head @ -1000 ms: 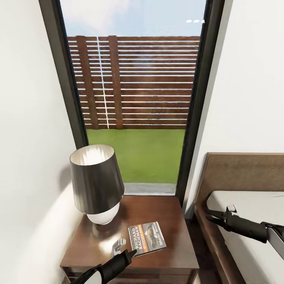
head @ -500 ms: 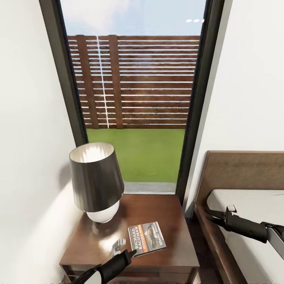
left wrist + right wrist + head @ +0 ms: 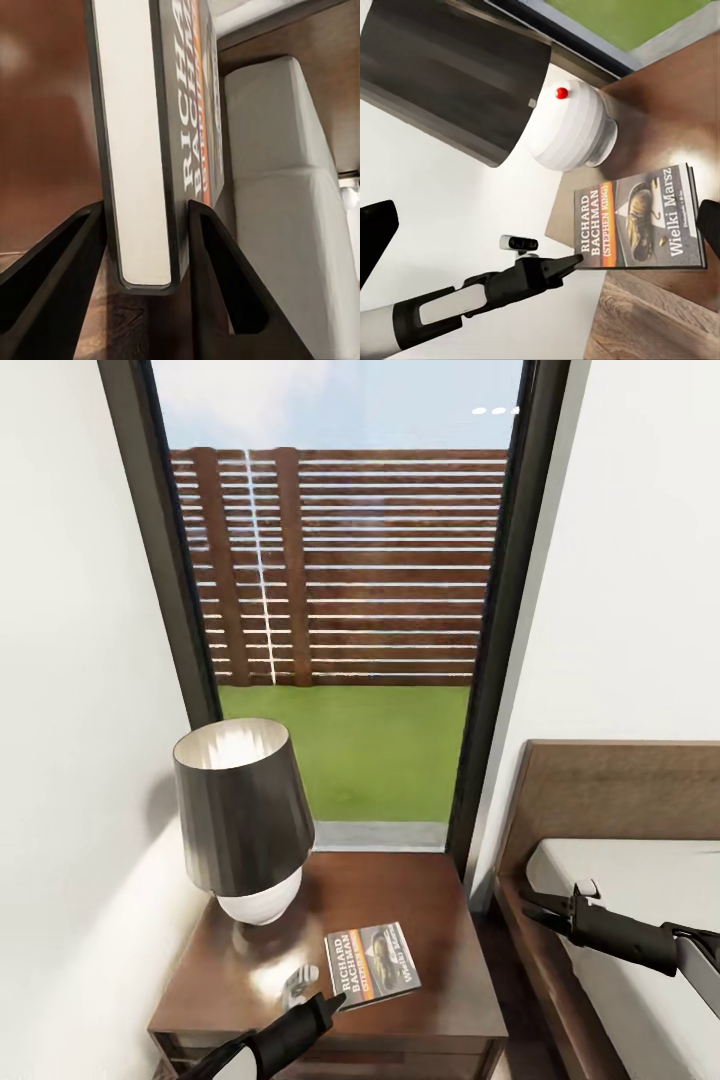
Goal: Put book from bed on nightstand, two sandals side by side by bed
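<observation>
The book [image 3: 372, 964], its cover striped orange-red, is held in the air above the glossy dark brown nightstand [image 3: 410, 880] near the front edge. My left gripper [image 3: 335, 1000] reaches in from the front and is shut on the book's near corner. In the left wrist view its black fingers [image 3: 67, 262] press both faces of the book [image 3: 139, 150]. My right gripper [image 3: 532, 908] hovers open over the bed [image 3: 630, 875], at the headboard end. Its fingers [image 3: 375, 232] stand wide apart, with the book [image 3: 641, 217] further off. The two sandals are out of view.
A table lamp [image 3: 240, 820] with a dark shade and a white base stands at the nightstand's back left. White walls close in on the left and right. Behind the nightstand is a tall dark-framed window [image 3: 345, 610]. The bed's brown headboard [image 3: 620, 790] is at the right.
The head view has drifted slightly. The book and both arms have stayed where they were.
</observation>
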